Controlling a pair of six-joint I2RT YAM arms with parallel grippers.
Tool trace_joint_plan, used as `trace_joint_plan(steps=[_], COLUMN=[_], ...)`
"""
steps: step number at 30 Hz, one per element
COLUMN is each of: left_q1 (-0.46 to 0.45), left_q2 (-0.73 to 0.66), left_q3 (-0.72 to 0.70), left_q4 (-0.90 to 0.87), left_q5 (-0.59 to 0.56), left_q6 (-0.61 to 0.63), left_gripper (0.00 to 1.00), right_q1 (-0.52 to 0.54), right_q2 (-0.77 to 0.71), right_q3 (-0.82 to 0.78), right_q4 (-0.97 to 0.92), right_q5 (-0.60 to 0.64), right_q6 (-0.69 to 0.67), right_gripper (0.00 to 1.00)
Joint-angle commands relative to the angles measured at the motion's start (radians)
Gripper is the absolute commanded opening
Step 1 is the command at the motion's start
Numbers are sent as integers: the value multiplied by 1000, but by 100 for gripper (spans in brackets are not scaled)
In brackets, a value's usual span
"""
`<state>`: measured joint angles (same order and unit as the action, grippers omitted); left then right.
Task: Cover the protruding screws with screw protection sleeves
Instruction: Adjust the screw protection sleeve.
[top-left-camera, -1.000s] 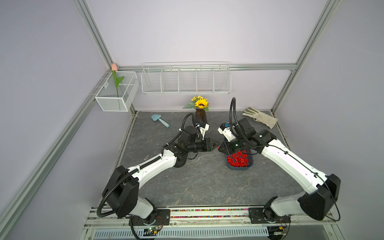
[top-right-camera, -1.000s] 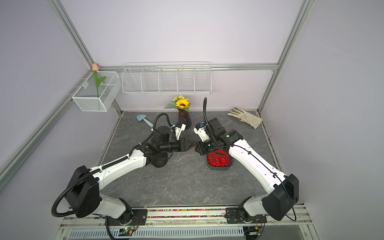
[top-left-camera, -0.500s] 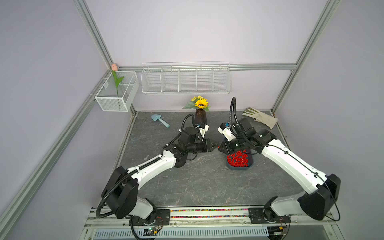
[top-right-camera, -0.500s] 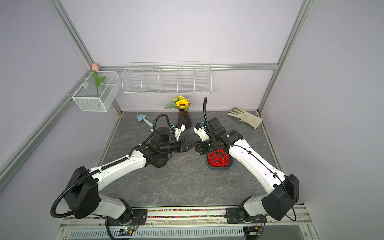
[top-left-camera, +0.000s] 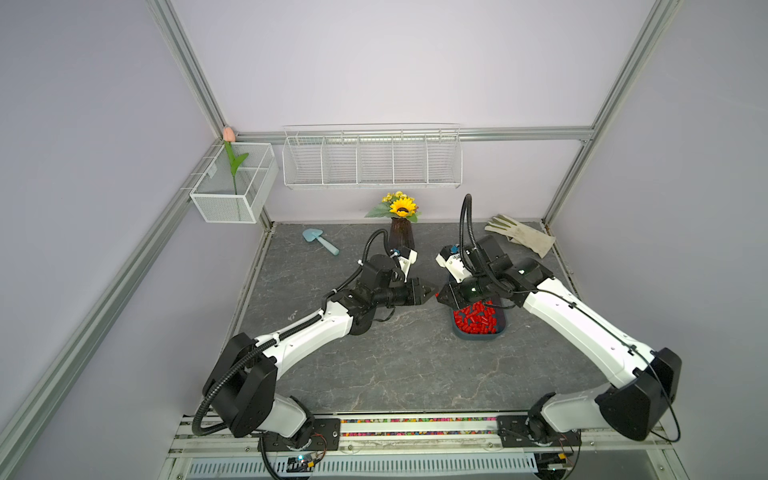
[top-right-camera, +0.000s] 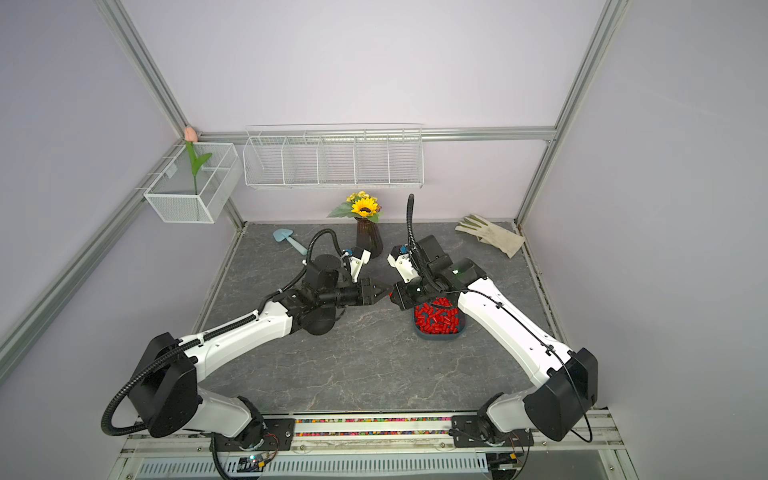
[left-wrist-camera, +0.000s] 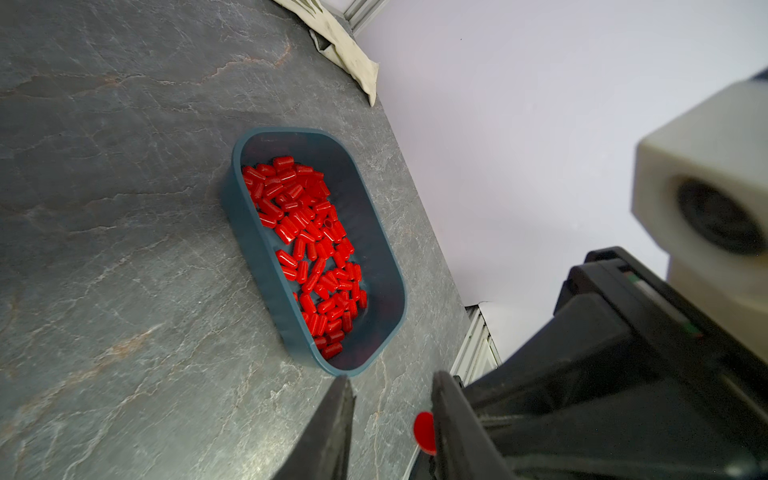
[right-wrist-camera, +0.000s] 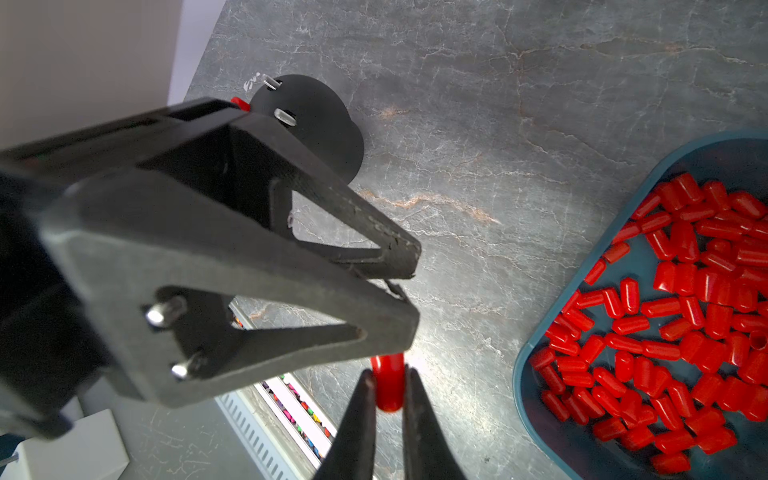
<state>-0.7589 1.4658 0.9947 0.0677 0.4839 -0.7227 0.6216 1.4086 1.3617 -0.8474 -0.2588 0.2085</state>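
Above the grey counter (top-left-camera: 395, 365), you see right fingers (right-wrist-camera: 357, 428) clamped on one screw protection sleeve (right-wrist-camera: 388, 395). Left fingers (right-wrist-camera: 291, 299) stand slightly apart beside it, probably for handover toward the protruding screws (right-wrist-camera: 286, 116) on the black dome (right-wrist-camera: 328, 137).

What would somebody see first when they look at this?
Probably the blue tray heaped with bright red caps, on the right half of the table. Beside it the left claw and right claw sit almost nose to nose, the right one pinching a single red cap.
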Motion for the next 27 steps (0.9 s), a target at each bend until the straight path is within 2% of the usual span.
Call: trace_joint_plan(steps=[1, 27], left_q1=[-10, -16], left_q2=[-21, -19], left_q3=[-13, -30], left_q4=[16, 34], left_q5=[-5, -4], left_q6=[-7, -19], left_gripper=[35, 35], right_q1=[-8, -16], right_q2=[4, -6], right_q3=[28, 38], right_q4=[21, 16], right_q5=[-2, 1], right_q6=[-11, -11], right_gripper=[13, 11])
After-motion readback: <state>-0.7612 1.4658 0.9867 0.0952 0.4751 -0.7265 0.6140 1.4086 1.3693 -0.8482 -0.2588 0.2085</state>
